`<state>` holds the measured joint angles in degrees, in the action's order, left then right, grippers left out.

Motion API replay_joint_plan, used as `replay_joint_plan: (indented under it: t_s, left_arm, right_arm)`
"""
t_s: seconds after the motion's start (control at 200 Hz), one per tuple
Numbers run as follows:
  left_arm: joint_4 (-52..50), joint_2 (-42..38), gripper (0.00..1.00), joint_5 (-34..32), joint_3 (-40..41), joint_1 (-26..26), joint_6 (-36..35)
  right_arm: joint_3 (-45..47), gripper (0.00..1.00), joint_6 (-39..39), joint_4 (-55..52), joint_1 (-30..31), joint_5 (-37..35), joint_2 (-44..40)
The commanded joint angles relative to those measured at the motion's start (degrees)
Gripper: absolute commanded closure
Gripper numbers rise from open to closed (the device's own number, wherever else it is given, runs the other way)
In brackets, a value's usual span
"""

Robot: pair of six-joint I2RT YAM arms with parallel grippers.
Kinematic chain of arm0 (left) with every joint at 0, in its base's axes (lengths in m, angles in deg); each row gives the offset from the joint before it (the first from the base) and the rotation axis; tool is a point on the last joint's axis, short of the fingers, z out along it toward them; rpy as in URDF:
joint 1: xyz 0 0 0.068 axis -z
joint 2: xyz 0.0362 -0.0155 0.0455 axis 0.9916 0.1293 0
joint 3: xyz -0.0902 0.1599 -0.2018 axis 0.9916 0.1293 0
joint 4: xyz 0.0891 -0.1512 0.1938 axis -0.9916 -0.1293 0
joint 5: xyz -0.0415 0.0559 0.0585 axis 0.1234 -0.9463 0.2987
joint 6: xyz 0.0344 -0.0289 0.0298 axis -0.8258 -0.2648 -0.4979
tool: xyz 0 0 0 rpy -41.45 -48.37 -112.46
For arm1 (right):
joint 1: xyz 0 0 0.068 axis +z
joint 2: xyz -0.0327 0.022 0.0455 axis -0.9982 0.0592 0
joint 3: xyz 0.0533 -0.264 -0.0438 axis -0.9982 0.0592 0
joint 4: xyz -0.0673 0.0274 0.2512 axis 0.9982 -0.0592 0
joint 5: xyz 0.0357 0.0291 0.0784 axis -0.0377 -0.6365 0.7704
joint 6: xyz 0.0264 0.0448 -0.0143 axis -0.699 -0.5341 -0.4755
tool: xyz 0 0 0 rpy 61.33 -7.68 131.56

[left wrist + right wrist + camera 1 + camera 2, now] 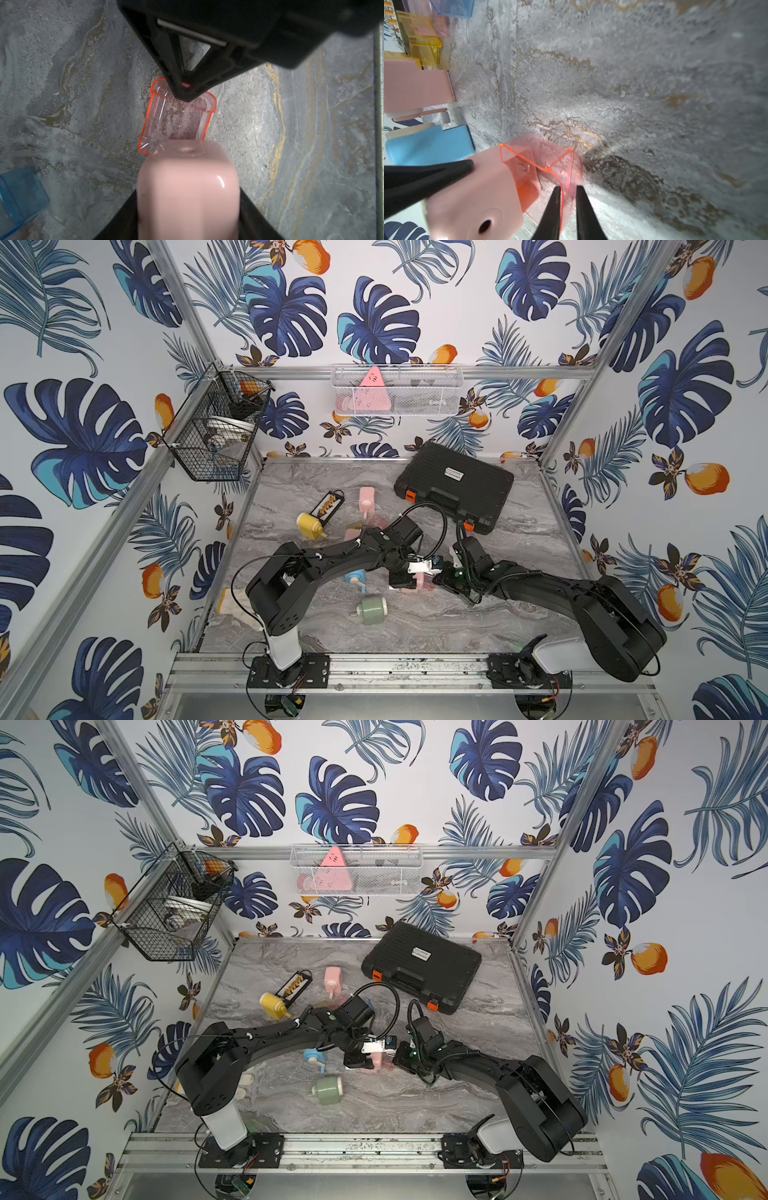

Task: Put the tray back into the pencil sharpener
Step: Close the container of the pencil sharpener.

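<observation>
Your left tool (402, 580) is clamped on the pink pencil sharpener (187, 187), with one finger against each side of its body. It holds the sharpener low over the middle of the desk (478, 614). Your right tool (568, 191) is almost closed, its two tips pinching one thin wall of the clear pink tray (174, 120). The tray sits between the two tools, with one end at the sharpener's open side and most of its length sticking out towards your right tool. It looks slightly tilted against the opening, and you cannot tell how far it has gone in. A blue sharpener (429, 143) lies near the pink one, on your left tool's side. A green one (372, 610) lies nearer the front rail. A black case (455, 487) rests at the back of the desk.
</observation>
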<state>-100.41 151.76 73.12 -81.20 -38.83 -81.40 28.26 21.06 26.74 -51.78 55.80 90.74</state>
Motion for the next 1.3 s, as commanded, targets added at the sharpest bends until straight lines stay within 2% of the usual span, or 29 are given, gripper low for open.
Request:
replay_joint_plan:
  t_s: [0.0, 0.2, 0.616, 0.841, 1.101, 1.296]
  left_arm:
    - [2.91, 0.30, 0.54, -2.96, 0.79, 0.02, -1.65]
    - [4.76, -0.80, 0.54, -3.76, 1.79, 0.02, -2.01]
    - [9.16, -1.28, 0.53, -7.70, 3.71, 0.02, -2.54]
    - [7.16, -0.71, 0.52, -5.87, 3.39, 0.10, -3.31]
    - [2.60, -0.32, 0.53, 1.09, 2.28, 0.11, -4.57]
    - [4.30, -0.29, 0.54, -1.22, 3.00, 0.11, -4.35]
  right_arm:
    - [-1.08, 0.84, 1.82, -2.44, 0.06, -2.94, -0.47]
    - [-1.65, 0.85, 4.16, -6.31, 0.06, -5.57, -0.59]
    - [-2.00, 0.85, 5.82, -5.19, 0.06, -4.03, 0.79]
    - [-1.44, 0.83, 5.04, -1.97, -0.10, -2.34, 1.59]
    - [0.17, 0.83, 3.37, 6.40, -1.08, 2.66, 1.69]
    - [3.08, 0.82, 0.66, 13.26, -3.28, 7.55, 0.35]
